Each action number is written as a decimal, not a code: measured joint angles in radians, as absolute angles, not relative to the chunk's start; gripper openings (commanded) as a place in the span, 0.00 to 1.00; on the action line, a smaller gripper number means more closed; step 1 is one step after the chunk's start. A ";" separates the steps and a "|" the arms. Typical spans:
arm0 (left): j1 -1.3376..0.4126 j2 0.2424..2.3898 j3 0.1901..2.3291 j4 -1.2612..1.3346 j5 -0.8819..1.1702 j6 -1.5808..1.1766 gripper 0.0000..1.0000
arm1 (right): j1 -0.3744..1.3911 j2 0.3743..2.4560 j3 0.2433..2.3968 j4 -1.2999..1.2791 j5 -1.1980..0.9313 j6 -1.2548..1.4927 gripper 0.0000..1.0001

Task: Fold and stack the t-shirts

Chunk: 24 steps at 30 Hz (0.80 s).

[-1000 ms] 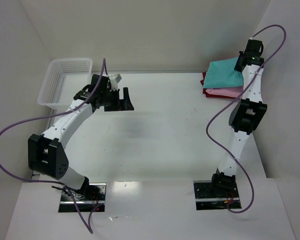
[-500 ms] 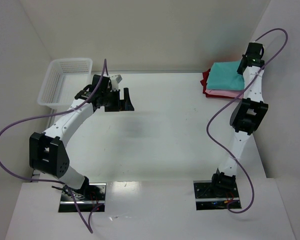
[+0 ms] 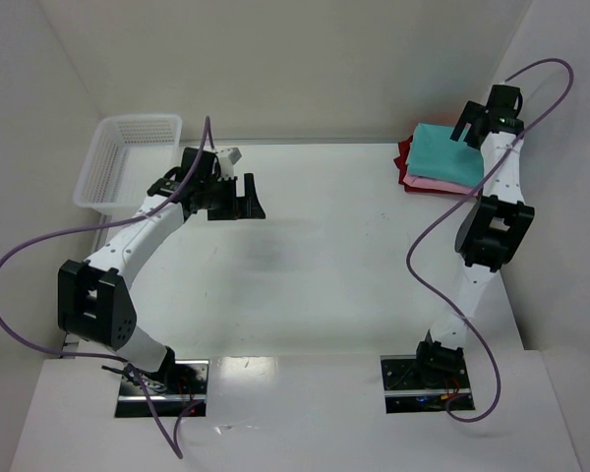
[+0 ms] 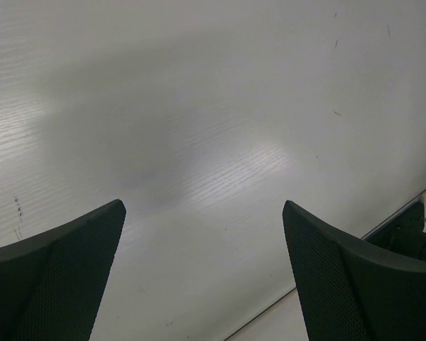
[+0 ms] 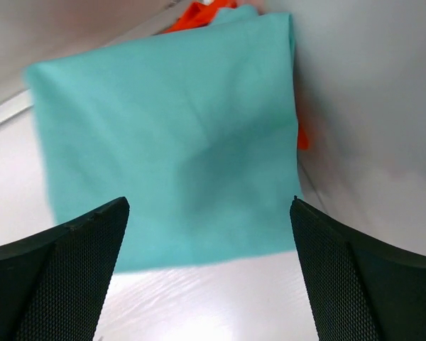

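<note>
At the back right corner the t-shirts lie in one pile: a folded teal one (image 3: 442, 152) (image 5: 170, 142) on top, a pink one (image 3: 435, 183) under it, and a red one (image 3: 404, 157) (image 5: 199, 15) at the bottom. My right gripper (image 3: 469, 130) (image 5: 209, 234) hovers over the teal shirt's right end, open, with nothing between its fingers. My left gripper (image 3: 246, 199) (image 4: 204, 241) is open above bare table at the left, far from the pile.
A white mesh basket (image 3: 128, 162) stands at the back left beside the left arm. The side wall (image 5: 369, 106) rises close to the right of the pile. Purple cables loop from both arms.
My right gripper has opened and let go of the teal shirt, which now lies flat on the pile; the wrist has shifted and turned a little. The left arm has not moved.
</note>
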<state>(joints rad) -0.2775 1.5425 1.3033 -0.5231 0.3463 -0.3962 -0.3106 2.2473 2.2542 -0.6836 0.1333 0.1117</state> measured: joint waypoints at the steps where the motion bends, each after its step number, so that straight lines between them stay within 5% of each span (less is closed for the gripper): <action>1: -0.278 1.542 1.302 -0.519 0.349 -0.397 0.99 | -0.308 2.208 2.218 -0.674 0.115 0.116 1.00; 10: -0.278 1.458 1.290 -0.492 0.363 -0.397 0.99 | -0.217 1.947 2.030 -0.496 -0.033 0.145 1.00; 24: -0.278 1.225 1.210 -0.443 0.364 -0.390 0.99 | -0.172 2.316 2.134 -0.482 0.040 0.238 1.00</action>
<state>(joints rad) -0.2775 1.2251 1.2098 -0.4434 0.3641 -0.3897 -0.1718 2.3158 2.1339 -0.4817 0.0403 0.2380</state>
